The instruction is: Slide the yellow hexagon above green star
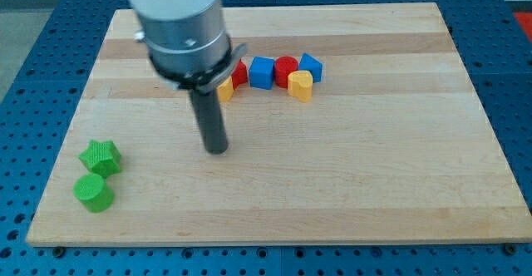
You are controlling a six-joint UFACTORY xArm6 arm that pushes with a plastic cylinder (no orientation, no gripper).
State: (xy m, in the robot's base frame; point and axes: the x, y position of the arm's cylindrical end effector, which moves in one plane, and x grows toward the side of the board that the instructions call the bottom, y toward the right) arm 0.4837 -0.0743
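Observation:
My tip [217, 149] rests on the board left of centre. The yellow hexagon [225, 89] is mostly hidden behind the arm, just above and right of the rod. The green star [100, 156] lies near the view's left edge, far left of my tip. A green cylinder [93, 191] sits just below the star. The tip touches no block.
A row of blocks lies at the upper middle: a red block [239, 74] partly hidden by the arm, a blue cube [262, 71], a red cylinder [285, 69], a blue block [310, 66] and a yellow heart [301, 86]. The wooden board [374, 184] is ringed by blue perforated table.

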